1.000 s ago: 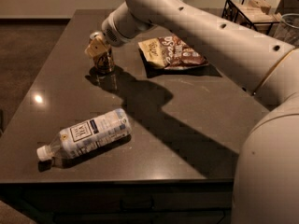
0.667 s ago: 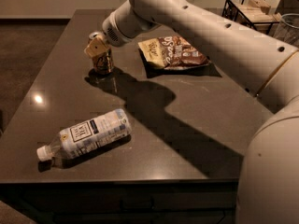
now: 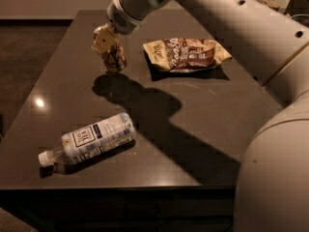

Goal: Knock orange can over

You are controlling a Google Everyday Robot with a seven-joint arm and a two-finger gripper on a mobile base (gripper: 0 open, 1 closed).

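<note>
Orange can (image 3: 117, 60) with dark script is held tilted off the table, claw (image 3: 105, 41) at its top.

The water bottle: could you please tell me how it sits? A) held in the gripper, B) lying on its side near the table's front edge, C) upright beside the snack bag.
B: the water bottle lies on its side near the front edge of the table, cap pointing left; the gripper is farther back at the orange can.
</note>
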